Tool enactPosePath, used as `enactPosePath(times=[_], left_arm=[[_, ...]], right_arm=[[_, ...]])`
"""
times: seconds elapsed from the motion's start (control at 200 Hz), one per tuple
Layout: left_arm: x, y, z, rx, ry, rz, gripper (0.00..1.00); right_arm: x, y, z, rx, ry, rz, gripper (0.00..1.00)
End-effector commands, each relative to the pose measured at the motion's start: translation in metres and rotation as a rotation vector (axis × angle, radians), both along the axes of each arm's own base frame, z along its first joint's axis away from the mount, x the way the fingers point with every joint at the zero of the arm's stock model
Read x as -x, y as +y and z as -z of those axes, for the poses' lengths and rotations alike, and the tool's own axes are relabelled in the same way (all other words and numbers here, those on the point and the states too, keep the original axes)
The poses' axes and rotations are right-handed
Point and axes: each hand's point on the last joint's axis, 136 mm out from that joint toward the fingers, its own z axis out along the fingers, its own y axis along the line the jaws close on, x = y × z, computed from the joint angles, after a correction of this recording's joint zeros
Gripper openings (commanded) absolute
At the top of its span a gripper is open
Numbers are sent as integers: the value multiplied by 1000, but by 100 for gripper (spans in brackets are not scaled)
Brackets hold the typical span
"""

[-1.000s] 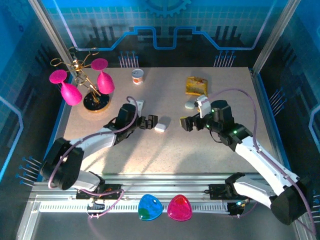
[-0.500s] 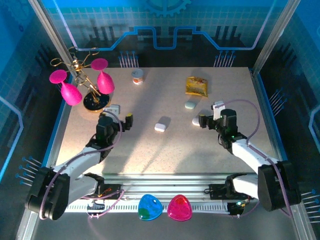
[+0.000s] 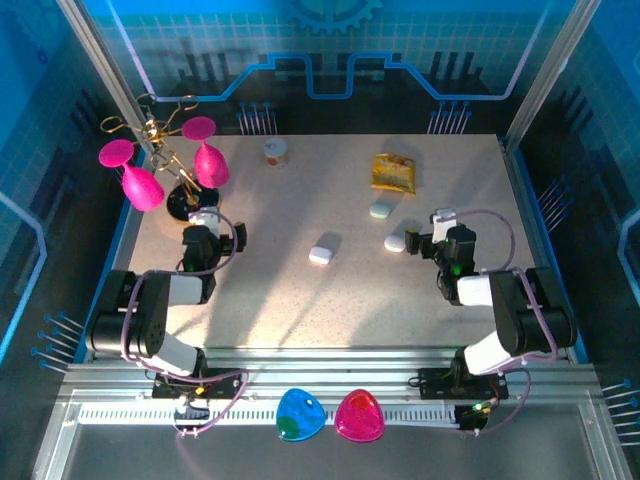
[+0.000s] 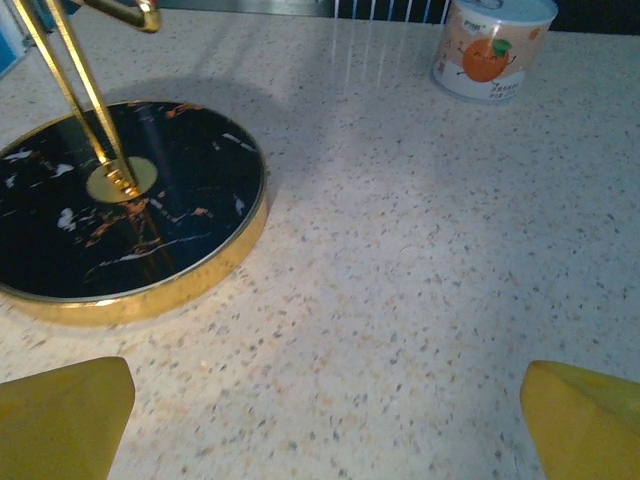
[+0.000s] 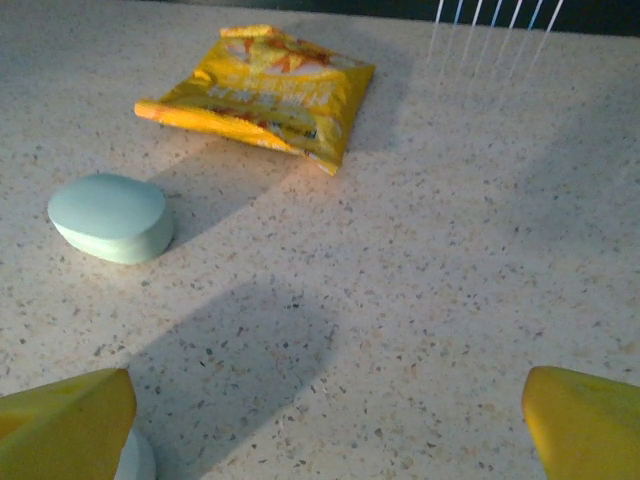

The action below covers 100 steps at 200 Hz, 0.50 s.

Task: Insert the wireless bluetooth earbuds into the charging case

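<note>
Right gripper (image 5: 325, 425): fingers spread wide, nothing held. A white charging case (image 3: 395, 243) lies on the table (image 3: 300, 310), just beside the finger at the left of the right wrist view. Left gripper (image 4: 320, 425): fingers likewise wide, nothing held, facing the black-and-gold stand base (image 4: 120, 200) close ahead. A second white case (image 3: 320, 254) lies mid-table between the arms, well apart from both. Further out sit the pale-green case (image 5: 110, 217), then the yellow snack bag (image 5: 265, 90). The orange-print can (image 4: 492, 48) stands toward the far edge. All three cases appear closed. Where the earbuds are cannot be told; they are too small to make out from overhead.

Hazards, as judged:
- A smooth, rounded case is likely to squirt out of an off-centre pinch.
- A finger sweeping in low may push the nearest case away.
- A left-arm swing forward or outward risks clipping the stand and toppling its pink glasses (image 3: 143, 186)
</note>
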Motion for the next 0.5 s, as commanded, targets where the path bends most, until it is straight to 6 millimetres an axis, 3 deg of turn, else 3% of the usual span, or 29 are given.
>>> enactPosePath(times=[0.0,0.495], left_arm=[[-9,-8,-14,37,-76,48,99],[-10,-13,-13,25,-65,73,99]], right_arm=[[-11,-6,-23,-14,-102,5,100],[-12,-6,-22,-4,-93,14,100]])
